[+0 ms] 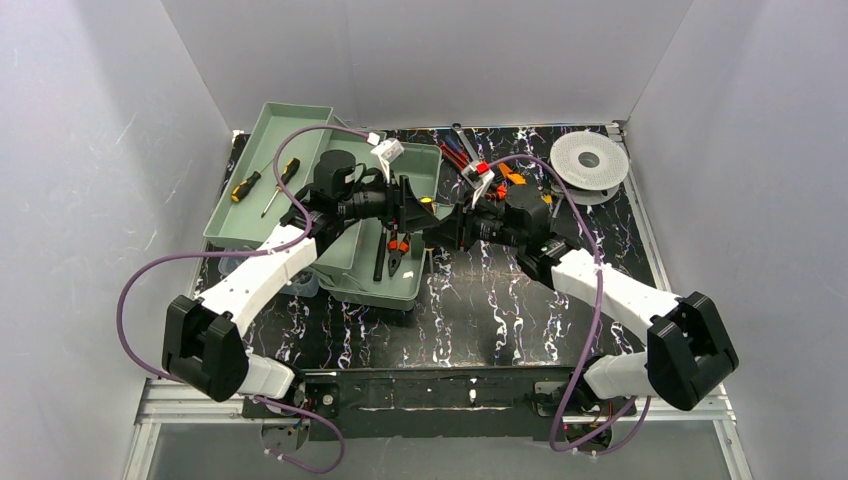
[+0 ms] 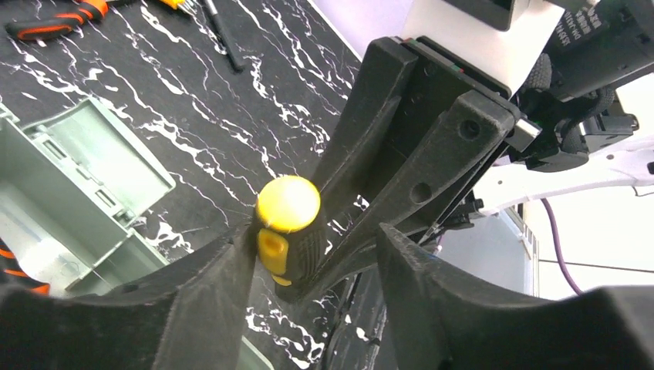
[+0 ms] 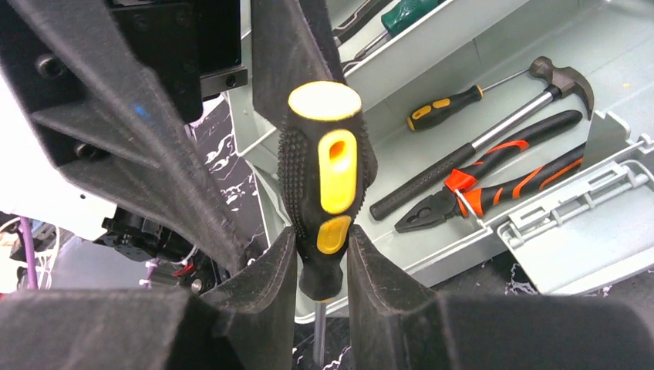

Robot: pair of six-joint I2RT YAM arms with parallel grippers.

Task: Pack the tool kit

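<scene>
At the tool kit's [image 1: 280,120] right edge, the right gripper [image 3: 321,258] pinches a yellow-and-black screwdriver [image 3: 324,154] by its handle. The left gripper [image 2: 316,235] straddles the butt, part-open (one finger touching, the other clear).

both grippers meet over the tool kit [image 1: 290,125]
left gripper [image 1: 413,199] and right gripper [image 1: 438,216] nose to nose, yellow-capped tool [image 1: 427,201] between them

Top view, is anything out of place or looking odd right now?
Nothing looks spilled or broken. The tool kit sits open and askew on the table, several tools lie loose by the white spool, and a yellow-black screwdriver hangs mid-air, clamped by the right gripper between the open fingers of the left gripper.
</scene>
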